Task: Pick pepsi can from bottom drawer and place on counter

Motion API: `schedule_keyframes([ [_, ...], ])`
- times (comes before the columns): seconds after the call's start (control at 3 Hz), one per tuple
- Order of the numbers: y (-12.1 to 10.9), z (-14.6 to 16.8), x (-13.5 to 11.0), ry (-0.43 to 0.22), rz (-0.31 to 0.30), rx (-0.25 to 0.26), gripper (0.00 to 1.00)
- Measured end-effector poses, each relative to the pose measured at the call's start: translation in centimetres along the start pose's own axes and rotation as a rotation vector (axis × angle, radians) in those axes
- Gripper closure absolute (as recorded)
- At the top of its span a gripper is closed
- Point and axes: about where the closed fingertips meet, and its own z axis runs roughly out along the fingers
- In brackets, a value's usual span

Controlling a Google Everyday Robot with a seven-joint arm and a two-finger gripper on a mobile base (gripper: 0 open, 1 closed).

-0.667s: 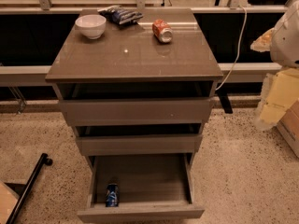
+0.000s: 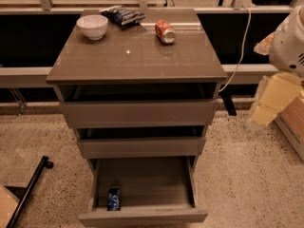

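The pepsi can (image 2: 114, 199), small and blue, lies on its side in the front left corner of the open bottom drawer (image 2: 145, 216). The two shallower drawers above it are pulled out a little. The counter (image 2: 135, 56) is the glossy grey-brown top of the cabinet. My gripper (image 2: 260, 117) hangs at the end of the white and cream arm at the right edge of the view. It is beside the cabinet higher than the counter, well away from the can and above it.
On the counter are a white bowl (image 2: 92, 26) at the back left, a dark snack bag (image 2: 123, 15) at the back and an orange-red can (image 2: 165, 31) lying on its side. A white cable (image 2: 244, 37) hangs right of the cabinet. A black bar (image 2: 28, 189) lies on the floor at the left.
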Motion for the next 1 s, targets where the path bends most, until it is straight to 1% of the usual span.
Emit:
schedule_keyframes([
  [0.33,-0.4,3.9,-0.6,-0.119,0.274,0.03,0.0],
  [0.67,-1.3,7.3,-0.4,-0.185,0.493,0.044,0.0],
  [1.0,-2.4,12.0,0.0,-0.231,0.704,0.013,0.0],
])
